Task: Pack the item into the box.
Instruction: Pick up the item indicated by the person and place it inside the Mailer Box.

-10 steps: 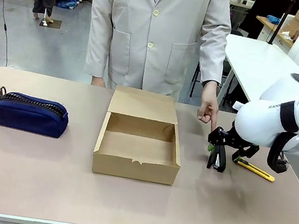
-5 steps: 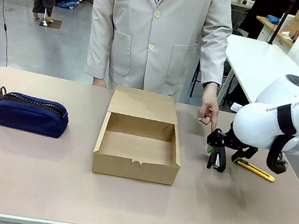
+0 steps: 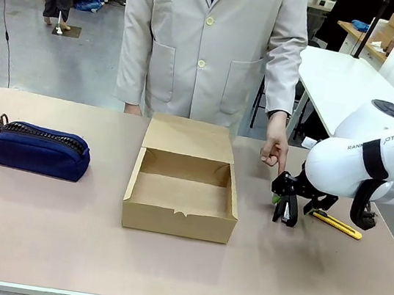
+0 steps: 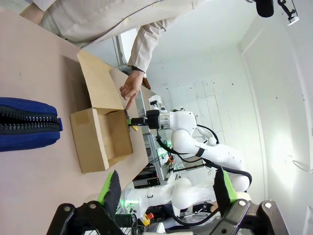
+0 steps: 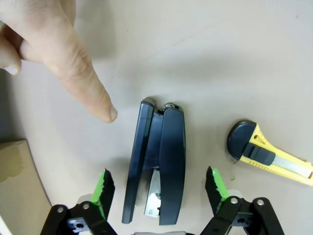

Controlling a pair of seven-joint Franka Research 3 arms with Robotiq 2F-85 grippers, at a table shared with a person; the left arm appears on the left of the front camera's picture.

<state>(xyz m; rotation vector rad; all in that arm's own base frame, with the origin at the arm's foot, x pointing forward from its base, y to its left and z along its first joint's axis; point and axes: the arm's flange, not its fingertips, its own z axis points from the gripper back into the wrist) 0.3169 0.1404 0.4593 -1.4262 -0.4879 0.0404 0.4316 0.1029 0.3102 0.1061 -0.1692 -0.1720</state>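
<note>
Looking along your right gripper [image 5: 159, 190], you find its two green pads [image 5: 103, 191] spread wide, one on each side of the stapler [image 5: 157, 161]. A strip of bare table [image 3: 56, 245] shows between each pad and the black body, so nothing is clamped. The stapler lies flat on the surface near the right edge, and it seems to rest on its side, though the close view makes that hard to judge. Its long axis runs in line with your fingers.

The person's hand [image 5: 54, 44] comes in from the far side, forefinger pointing down with its tip just beside the stapler's far end and not touching it. A yellow and black knife [image 5: 274, 159] lies on the other side of the stapler, nearer the right edge and apart from it.

The box [image 3: 178, 223] sits in the middle of the table, well to the left of the stapler. It is open, with its lid [image 3: 189, 137] folded back toward the far edge. A navy pouch [image 3: 39, 150] rests near the left edge, well apart from the box.

Your left gripper [image 4: 165, 188] hangs above the table with its fingers wide apart and holds nothing.
</note>
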